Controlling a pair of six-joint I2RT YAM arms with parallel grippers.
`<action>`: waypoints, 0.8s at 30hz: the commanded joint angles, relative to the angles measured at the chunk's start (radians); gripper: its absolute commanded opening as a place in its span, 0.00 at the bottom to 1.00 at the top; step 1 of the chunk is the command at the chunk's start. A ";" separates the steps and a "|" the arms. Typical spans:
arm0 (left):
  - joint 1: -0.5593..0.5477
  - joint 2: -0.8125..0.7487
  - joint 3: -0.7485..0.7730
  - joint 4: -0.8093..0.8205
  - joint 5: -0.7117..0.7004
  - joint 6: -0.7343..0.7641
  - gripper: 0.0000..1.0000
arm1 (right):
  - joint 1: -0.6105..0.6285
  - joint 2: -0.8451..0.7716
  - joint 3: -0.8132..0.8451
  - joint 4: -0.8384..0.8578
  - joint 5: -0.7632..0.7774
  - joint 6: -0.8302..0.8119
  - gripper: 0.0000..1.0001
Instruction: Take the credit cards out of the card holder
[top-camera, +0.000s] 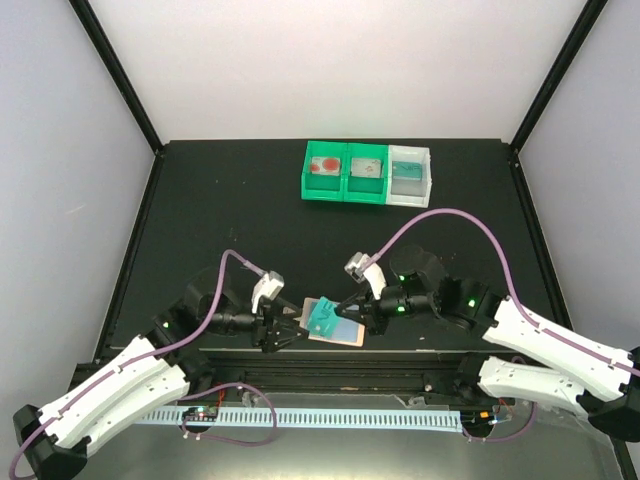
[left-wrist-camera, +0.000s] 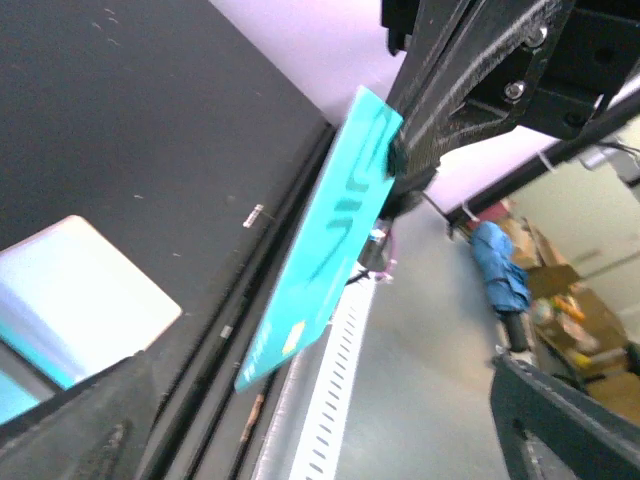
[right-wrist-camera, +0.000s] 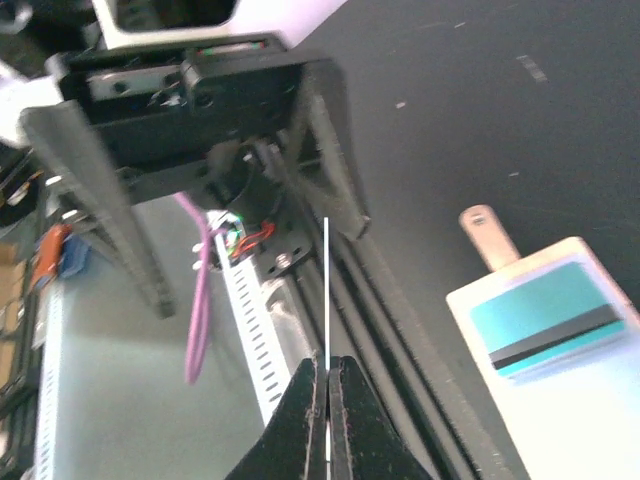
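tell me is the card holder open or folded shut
Open: the card holder lies spread flat, inner panel facing up, with a dark-striped card showing on it.

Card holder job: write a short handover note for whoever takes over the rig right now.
Left pincer: open, gripping nothing.
Right pincer: shut on a teal card, held in the air between the two arms.
Card holder: flat on the table, with the dark-striped card in its pocket.
Done: one card is out.
Left: set that card down, then pull the striped one.
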 joint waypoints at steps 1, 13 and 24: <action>0.002 -0.043 0.055 -0.074 -0.203 -0.008 0.99 | -0.034 -0.012 -0.015 0.018 0.217 0.049 0.01; 0.003 -0.033 0.071 -0.067 -0.577 0.008 0.99 | -0.328 0.084 0.022 0.160 0.505 0.093 0.01; 0.003 -0.015 0.055 -0.022 -0.682 0.084 0.99 | -0.648 0.345 0.174 0.304 0.473 0.078 0.01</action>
